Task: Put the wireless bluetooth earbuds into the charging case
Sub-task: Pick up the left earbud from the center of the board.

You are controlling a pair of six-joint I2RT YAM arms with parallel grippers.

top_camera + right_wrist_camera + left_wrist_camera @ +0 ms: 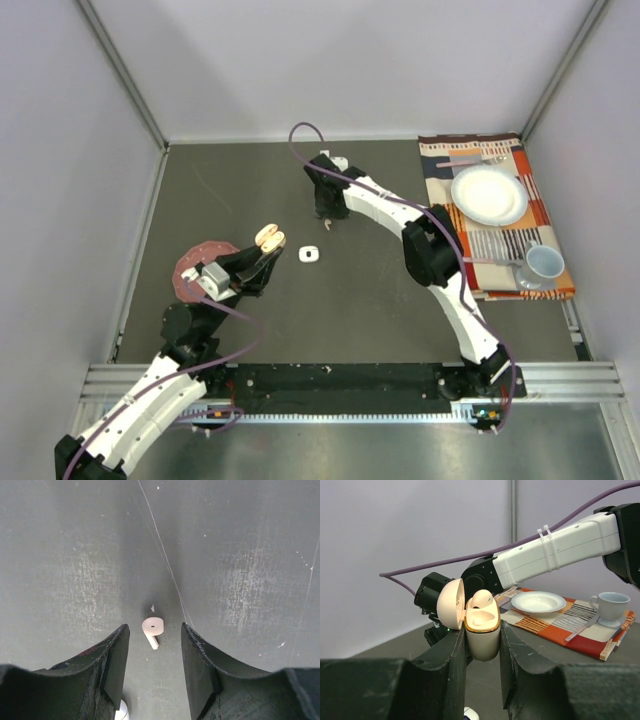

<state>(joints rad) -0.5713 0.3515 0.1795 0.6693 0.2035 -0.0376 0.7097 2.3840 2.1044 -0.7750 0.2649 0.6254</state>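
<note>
The task was partly done. The left end effector [482,630] was clamped on the body of the peach charging case [482,640], holding it upright above the tabletop [380,300], left of its centre, with the lid swung open. In the left wrist view, 1 pale peach earbud [481,599] already sat in the case. The socket beside it looked empty.

The second peach earbud [152,626] lay loose on the tabletop, around the middle and toward the far edge. The right end effector [328,222] hung directly over it, and in the right wrist view its fingers [117,660] stood apart on either side of the earbud, touching neither it nor each other. So that earbud had not yet been gripped.

A small white charging case [309,255] rested near the centre of the tabletop, just beside the raised peach case. Whether it held any earbuds could not be told from above. A white object [123,711] showed at the bottom edge of the right wrist view, too cropped to identify, and no white earbud could be made out with certainty.

By my judgement, what remained was to pick up the loose peach earbud, seat it in the open socket, and then deal with the white set.
</note>
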